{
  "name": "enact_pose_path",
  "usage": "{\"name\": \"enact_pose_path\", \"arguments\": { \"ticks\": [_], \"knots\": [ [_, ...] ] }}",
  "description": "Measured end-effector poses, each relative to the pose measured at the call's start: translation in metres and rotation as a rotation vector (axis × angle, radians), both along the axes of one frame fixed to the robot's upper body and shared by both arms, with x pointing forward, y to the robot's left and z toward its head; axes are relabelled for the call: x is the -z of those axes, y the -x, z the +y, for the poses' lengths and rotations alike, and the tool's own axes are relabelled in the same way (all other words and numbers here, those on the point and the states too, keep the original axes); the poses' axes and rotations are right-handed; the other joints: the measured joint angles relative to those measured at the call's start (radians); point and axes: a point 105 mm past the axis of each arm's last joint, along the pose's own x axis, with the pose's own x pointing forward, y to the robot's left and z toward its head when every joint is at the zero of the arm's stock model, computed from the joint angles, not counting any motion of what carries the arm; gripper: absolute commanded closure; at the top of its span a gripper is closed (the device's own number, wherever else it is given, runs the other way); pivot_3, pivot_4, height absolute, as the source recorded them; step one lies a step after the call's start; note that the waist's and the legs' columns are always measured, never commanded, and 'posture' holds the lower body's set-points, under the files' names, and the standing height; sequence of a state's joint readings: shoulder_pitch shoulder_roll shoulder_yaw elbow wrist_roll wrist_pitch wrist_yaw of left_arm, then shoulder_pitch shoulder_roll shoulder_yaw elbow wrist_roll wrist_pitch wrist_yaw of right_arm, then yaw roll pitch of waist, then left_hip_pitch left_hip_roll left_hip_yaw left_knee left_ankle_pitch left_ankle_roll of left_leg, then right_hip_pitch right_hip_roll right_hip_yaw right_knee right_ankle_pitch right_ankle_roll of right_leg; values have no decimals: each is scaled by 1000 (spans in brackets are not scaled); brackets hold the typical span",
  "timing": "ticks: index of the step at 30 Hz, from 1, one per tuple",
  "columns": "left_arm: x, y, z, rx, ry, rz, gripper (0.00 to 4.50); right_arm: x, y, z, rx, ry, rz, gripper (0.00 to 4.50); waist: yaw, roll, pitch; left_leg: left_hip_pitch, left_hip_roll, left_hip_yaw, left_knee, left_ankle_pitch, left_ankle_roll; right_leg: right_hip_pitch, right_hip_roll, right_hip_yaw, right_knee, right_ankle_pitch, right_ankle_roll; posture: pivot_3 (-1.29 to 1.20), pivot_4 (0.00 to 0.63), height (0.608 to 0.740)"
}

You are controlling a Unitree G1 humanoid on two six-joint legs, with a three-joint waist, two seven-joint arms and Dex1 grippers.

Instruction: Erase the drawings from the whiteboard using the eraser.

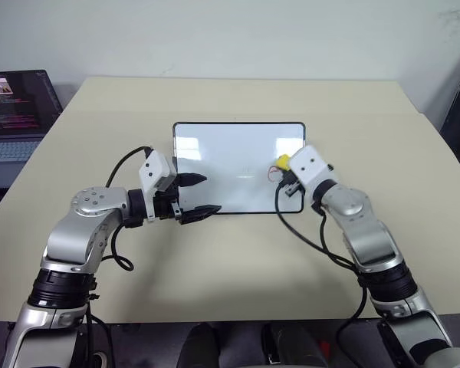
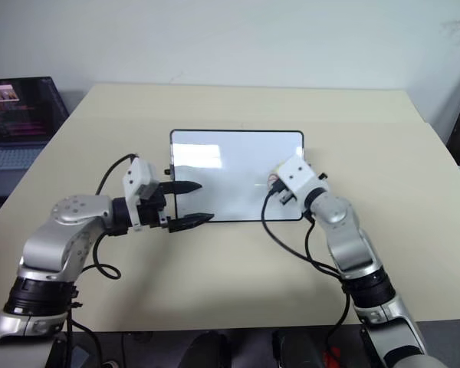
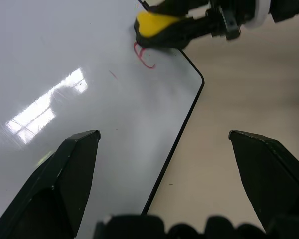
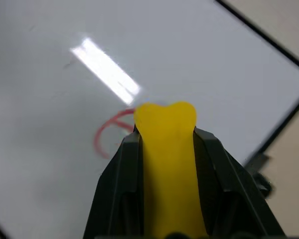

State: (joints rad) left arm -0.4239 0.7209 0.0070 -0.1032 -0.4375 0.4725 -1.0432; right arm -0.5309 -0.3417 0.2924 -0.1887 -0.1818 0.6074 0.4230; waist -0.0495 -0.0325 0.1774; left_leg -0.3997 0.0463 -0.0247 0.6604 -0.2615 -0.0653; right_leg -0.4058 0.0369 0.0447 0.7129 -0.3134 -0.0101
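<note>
Lying at the table's (image 1: 215, 268) middle: whiteboard (image 1: 230, 153). Pinching the yellow eraser (image 4: 167, 149), right gripper (image 4: 165, 137) pressing onto red drawings (image 3: 143, 56) near the board's right edge. Hovering spread over the board's left edge: left gripper (image 1: 201, 195).

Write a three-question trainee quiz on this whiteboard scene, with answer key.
1. True or false: the right gripper is shut on the eraser.
2. What colour are the drawings on the whiteboard?
3. The left gripper's fingers are: A) shut on the board's frame, B) open over the board's near left corner, C) holding a marker.

Key: 1 true; 2 red; 3 B.
</note>
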Motion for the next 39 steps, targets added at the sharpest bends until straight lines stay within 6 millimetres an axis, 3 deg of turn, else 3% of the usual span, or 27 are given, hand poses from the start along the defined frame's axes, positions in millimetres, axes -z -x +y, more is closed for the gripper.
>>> {"name": "enact_pose_path", "arguments": {
  "ticks": [6,13,16,25,28,33,39],
  "knots": [
    [1,0,0,-5,-1,0,0,18,13,10,-91,99,60,3497,-1,0,0,1,0,0,1,0,0,0,0,0,2,0,0,0,150,740],
    [2,1,0,-5,-2,3,0,-11,-11,-6,66,94,-112,3500,0,0,0,1,0,0,1,0,0,0,0,0,3,0,0,0,150,740],
    [5,2,1,-9,-2,15,0,-10,-11,-8,63,97,-96,3500,1,0,0,1,0,0,1,0,0,0,0,0,2,0,0,0,150,740],
    [5,2,1,-13,-1,20,0,33,23,7,-139,161,147,3500,-5,-1,-1,3,0,0,1,0,0,1,0,0,3,0,1,0,150,740],
    [5,2,1,-15,-1,21,0,25,15,8,-94,158,75,3501,-6,-1,-1,3,0,0,2,0,0,1,0,0,3,0,2,0,150,740],
    [5,3,0,-12,2,21,0,-10,-11,-6,57,118,-103,3502,-4,-1,-1,2,0,0,2,1,0,1,0,0,3,0,1,0,150,740],
    [5,3,0,-17,5,20,0,-8,-8,3,1,115,-85,3502,-2,-1,-1,1,0,0,1,0,0,1,0,0,1,1,-1,0,150,740]
  ]
}}
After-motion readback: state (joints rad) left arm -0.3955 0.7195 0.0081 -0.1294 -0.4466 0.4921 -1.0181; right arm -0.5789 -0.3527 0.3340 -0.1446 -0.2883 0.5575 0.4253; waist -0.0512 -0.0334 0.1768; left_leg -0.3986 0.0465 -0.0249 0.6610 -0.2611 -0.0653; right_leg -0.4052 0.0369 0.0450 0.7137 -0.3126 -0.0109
